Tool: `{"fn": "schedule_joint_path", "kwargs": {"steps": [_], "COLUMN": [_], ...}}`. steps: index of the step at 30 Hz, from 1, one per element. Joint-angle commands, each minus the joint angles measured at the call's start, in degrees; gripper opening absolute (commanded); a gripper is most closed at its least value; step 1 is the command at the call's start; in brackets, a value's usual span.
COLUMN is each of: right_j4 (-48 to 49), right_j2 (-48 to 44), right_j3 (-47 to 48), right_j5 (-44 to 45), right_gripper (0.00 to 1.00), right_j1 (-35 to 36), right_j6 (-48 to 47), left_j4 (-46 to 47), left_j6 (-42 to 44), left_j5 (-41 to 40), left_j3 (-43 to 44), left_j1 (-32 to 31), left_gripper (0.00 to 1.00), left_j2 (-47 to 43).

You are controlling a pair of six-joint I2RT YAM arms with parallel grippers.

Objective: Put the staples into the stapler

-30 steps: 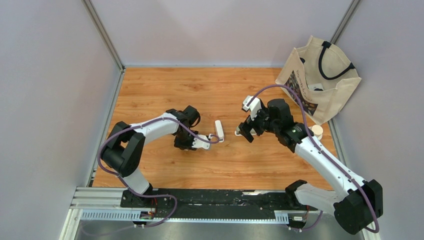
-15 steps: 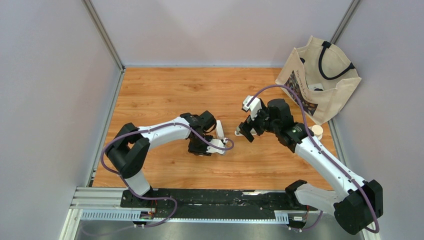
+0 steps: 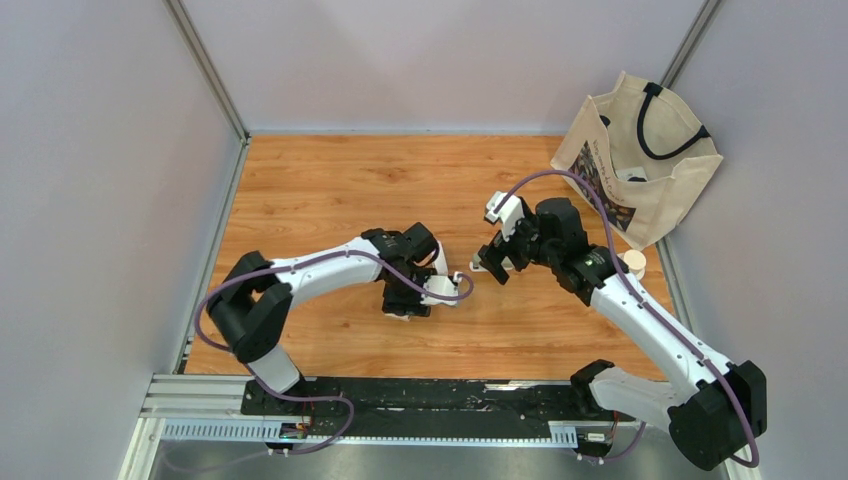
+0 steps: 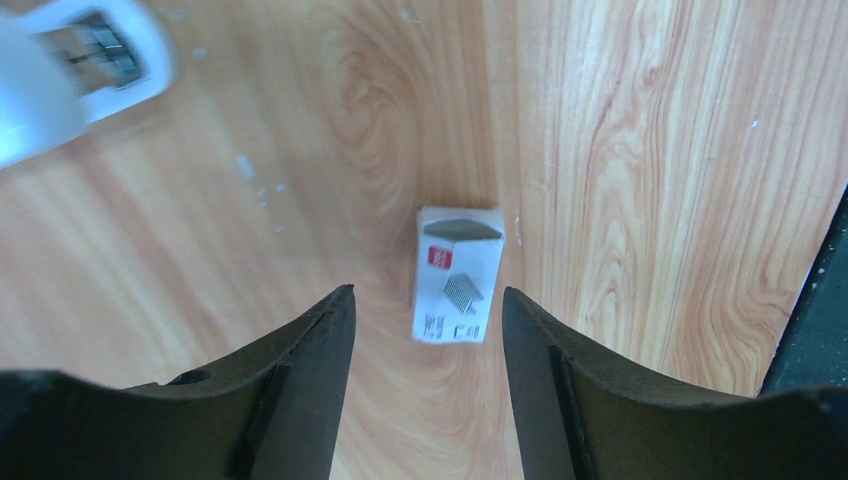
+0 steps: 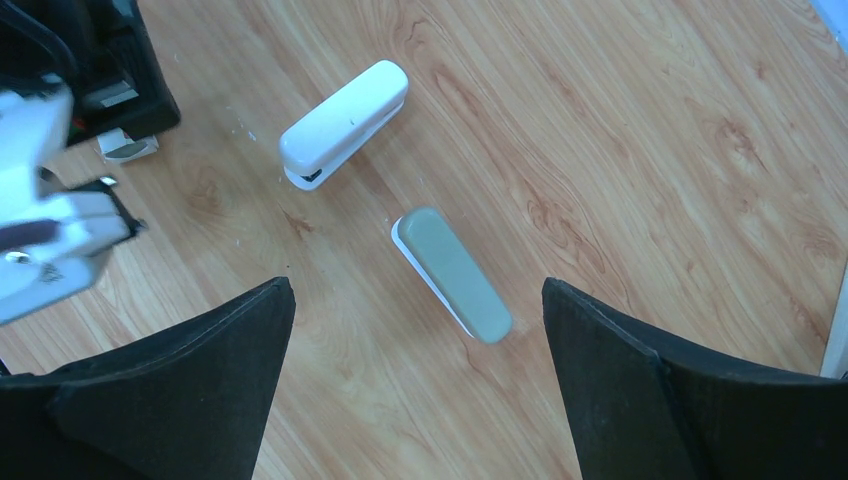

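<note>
A white stapler (image 5: 345, 122) lies closed on the wooden table (image 3: 330, 190); it also shows in the top view (image 3: 438, 258), and its end shows in the left wrist view (image 4: 90, 50). A grey-green stapler (image 5: 455, 272) lies beside it, below my right gripper (image 5: 417, 300), which is open and empty above it. My left gripper (image 4: 428, 305) is open and empty. It hangs just above a small white staple box (image 4: 458, 275) that lies flat, slightly ahead of the fingertips. No loose strip of staples shows. In the top view my left gripper (image 3: 410, 300) and right gripper (image 3: 490, 268) are close together.
A cream tote bag (image 3: 640, 160) stands at the back right corner. A small beige round thing (image 3: 632, 263) sits by the right wall. A black rail (image 3: 400, 395) runs along the near edge. Grey walls close in both sides.
My left arm has swung right and toward the near edge, closer to the white stapler's side, and now hangs over the staple box. The right arm has barely moved.
</note>
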Motion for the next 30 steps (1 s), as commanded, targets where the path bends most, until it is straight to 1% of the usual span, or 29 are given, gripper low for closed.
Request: {"fn": "schedule_joint_path", "kwargs": {"steps": [1, 4, 7, 8, 10, 11, 14, 18, 21, 25, 29, 30], "right_j4": [0.2, -0.16, -1.03, -1.04, -1.21, -1.82, -4.63, -5.0, -1.31, 3.79, 5.11, 4.85], "right_j2": [-1.84, -2.28, -1.67, -1.23, 0.78, 2.71, 10.52, 20.73, 26.09, 32.07, 36.82, 37.53], "right_j3": [0.58, 1.19, 2.77, 3.21, 4.62, 5.84, 11.11, 17.01, 18.07, 18.42, 20.26, 20.79], "right_j5": [-0.16, -2.0, -3.59, -3.77, -3.07, -1.76, 0.62, -1.21, -1.05, 1.58, 4.31, 4.49], "right_gripper": [1.0, 1.0, 1.0, 1.0, 1.0, 1.0, 1.0, 0.99, 0.98, 0.99, 0.98, 0.95], "right_j1": [0.25, 0.34, 1.48, 2.96, 6.38, 8.58, 15.17, 19.58, 21.95, 24.15, 25.82, 26.26], "right_j6": [-1.19, -0.67, -0.13, -0.57, -2.24, -3.29, -5.23, -5.15, -5.23, -4.97, -4.36, -4.35], "left_j4": [0.42, 1.21, 3.14, 3.67, 3.94, 4.03, 3.06, 2.44, 0.52, -0.71, -2.21, -1.86], "left_j6": [-2.37, -3.86, -6.49, -7.64, -10.88, -12.99, -18.7, -24.33, -25.31, -25.23, -25.31, -25.57], "left_j5": [-0.02, 1.47, 2.53, 2.88, 5.5, 7.96, 15.08, 27.2, 31.97, 39.16, 44.45, 45.15], "left_j3": [0.07, -3.44, -7.48, -8.19, -8.73, -8.55, -7.06, -5.04, -3.55, -3.28, -2.93, -3.1], "left_j1": [1.24, 5.71, 12.12, 15.19, 19.32, 22.31, 27.6, 32.61, 33.94, 35.87, 36.49, 36.49], "left_gripper": [0.64, 0.66, 0.67, 0.67, 0.67, 0.67, 0.64, 0.61, 0.59, 0.58, 0.58, 0.58], "left_j2": [-11.53, -18.22, -23.15, -24.12, -24.48, -23.96, -19.93, -12.72, -7.1, -2.43, 0.13, 0.65]}}
